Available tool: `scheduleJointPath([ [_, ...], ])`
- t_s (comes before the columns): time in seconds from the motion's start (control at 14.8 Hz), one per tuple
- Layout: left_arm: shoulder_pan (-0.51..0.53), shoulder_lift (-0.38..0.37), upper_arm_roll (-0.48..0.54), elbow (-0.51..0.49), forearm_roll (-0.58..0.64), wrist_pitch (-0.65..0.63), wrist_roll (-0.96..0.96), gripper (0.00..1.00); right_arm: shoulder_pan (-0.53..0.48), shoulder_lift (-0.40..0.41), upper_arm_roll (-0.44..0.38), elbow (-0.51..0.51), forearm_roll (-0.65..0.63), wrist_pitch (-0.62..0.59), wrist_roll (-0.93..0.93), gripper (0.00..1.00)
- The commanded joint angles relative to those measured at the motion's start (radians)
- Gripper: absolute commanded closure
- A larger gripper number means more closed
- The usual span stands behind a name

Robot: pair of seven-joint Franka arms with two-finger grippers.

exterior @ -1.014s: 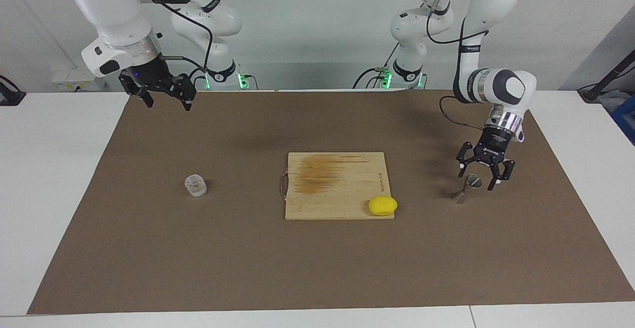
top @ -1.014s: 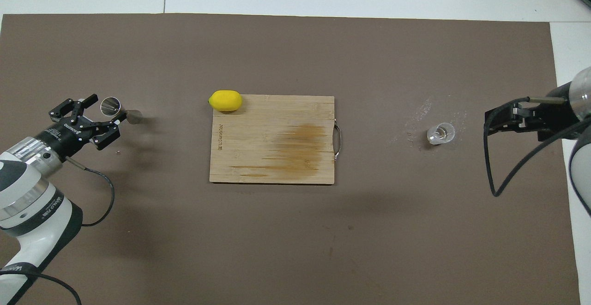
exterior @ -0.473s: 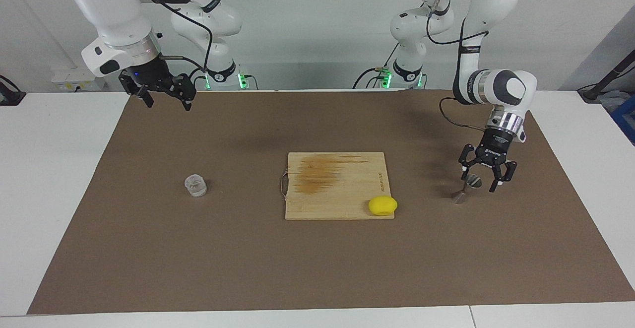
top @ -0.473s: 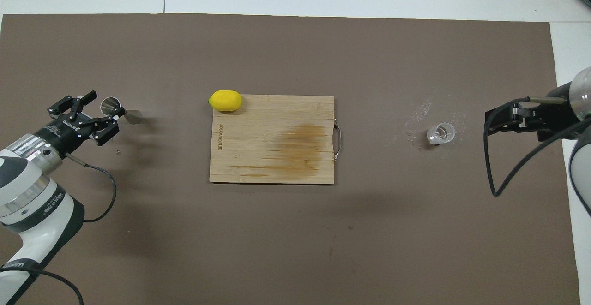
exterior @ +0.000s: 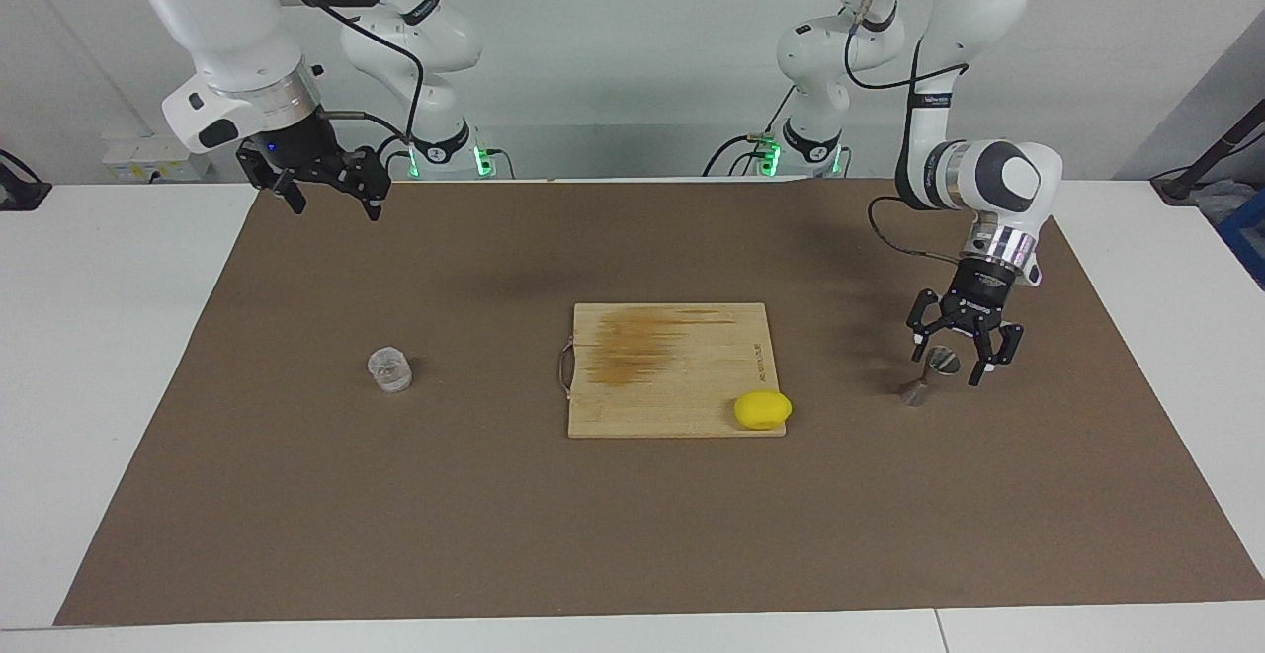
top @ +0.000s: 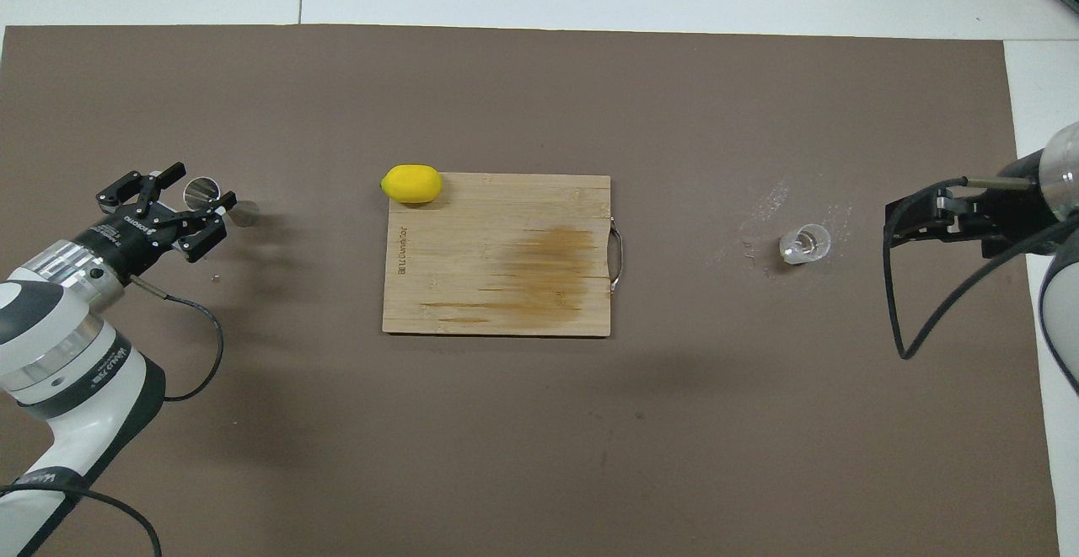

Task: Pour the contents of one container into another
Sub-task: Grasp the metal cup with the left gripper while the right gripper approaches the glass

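Note:
The clear ribbed cup (exterior: pixel 390 369) (top: pixel 805 243) stands on the brown mat toward the right arm's end. The silver hourglass jigger (exterior: pixel 915 392) (top: pixel 244 214) stands on the mat toward the left arm's end. My left gripper (exterior: pixel 951 362) (top: pixel 201 189) reaches toward it at a slant, its fingers open above the jigger's upper cone. My right gripper (exterior: pixel 331 201) (top: pixel 892 222) hangs open and empty above the mat's edge by the robots, apart from the cup.
A wooden cutting board (exterior: pixel 672 367) (top: pixel 497 262) lies mid-mat between cup and jigger. A yellow lemon (exterior: pixel 762 409) (top: pixel 411 184) rests on the board's corner farthest from the robots, toward the jigger. Faint residue marks the mat beside the cup.
The left gripper's fingers narrowed slightly above the jigger's upper cone and the hand shifted slightly. The jigger, the cup and the right arm have not moved.

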Motion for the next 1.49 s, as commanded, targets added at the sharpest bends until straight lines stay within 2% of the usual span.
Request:
scheduleJointPath([
  [0.0,-0.008,0.014,0.008,0.013,-0.027,0.013,0.019,0.14,-0.001,-0.026,0.000,-0.028,-0.005,0.002,-0.025,0.00],
  [0.61,0.001,0.007,0.008,0.007,-0.026,0.003,0.018,0.19,-0.001,-0.026,0.000,-0.028,-0.005,0.002,-0.025,0.00],
  [0.81,0.001,0.007,0.008,0.005,-0.026,0.004,0.016,0.26,0.001,-0.026,0.000,-0.028,-0.005,0.002,-0.027,0.00],
  [1.42,-0.005,-0.004,0.008,-0.013,-0.026,0.015,0.013,0.29,-0.013,-0.025,-0.001,-0.028,0.007,0.004,-0.024,0.00],
])
